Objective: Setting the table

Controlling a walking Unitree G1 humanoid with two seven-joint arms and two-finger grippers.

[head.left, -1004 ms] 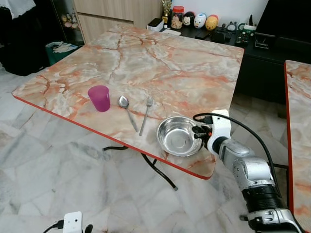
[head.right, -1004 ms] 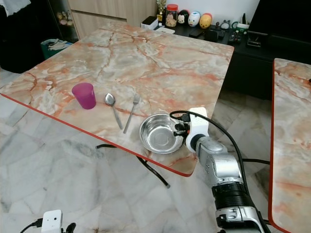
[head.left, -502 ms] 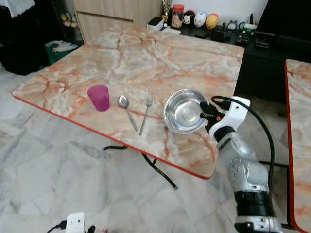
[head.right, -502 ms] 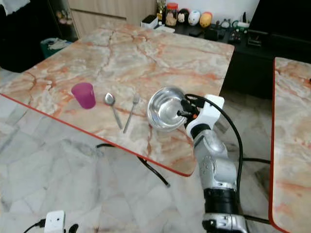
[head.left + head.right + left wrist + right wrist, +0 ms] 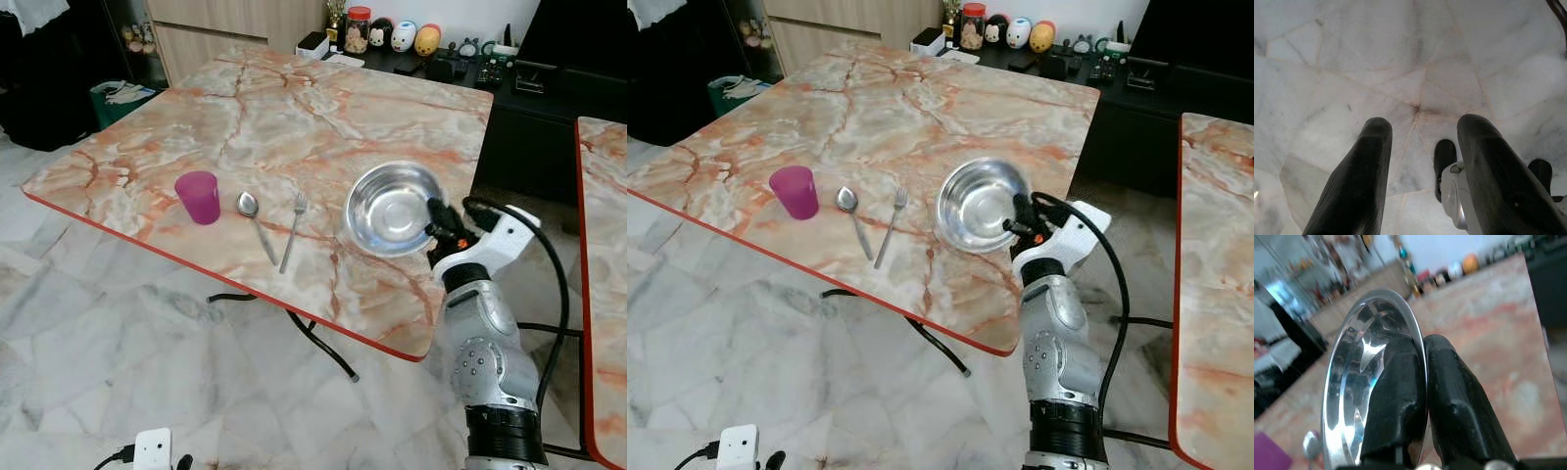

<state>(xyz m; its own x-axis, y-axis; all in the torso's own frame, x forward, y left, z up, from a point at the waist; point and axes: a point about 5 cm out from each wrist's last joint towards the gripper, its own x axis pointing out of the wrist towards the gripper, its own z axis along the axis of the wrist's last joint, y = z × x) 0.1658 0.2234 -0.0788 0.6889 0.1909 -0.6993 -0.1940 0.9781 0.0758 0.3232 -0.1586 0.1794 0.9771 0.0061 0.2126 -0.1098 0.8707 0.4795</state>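
Note:
A shiny steel bowl (image 5: 390, 208) hangs tilted above the marble table (image 5: 294, 117) near its right edge. My right gripper (image 5: 436, 223) is shut on the bowl's rim; the right wrist view has one black finger inside the bowl (image 5: 1359, 396) and one outside. Left of it lie a fork (image 5: 294, 229) and a spoon (image 5: 257, 223) side by side, with a purple cup (image 5: 199, 198) standing further left. My left gripper (image 5: 1422, 166) hangs open over the marble floor.
A second marble table (image 5: 602, 274) stands at the right with a narrow gap between. A dark sideboard (image 5: 529, 88) with jars and figurines lines the far side. Black table legs and a cable (image 5: 318, 343) cross the pale floor tiles.
My right gripper has lifted the bowl off the table's near right corner, tilted it up and carried it farther in and to the right. Cup, spoon and fork have stayed put.

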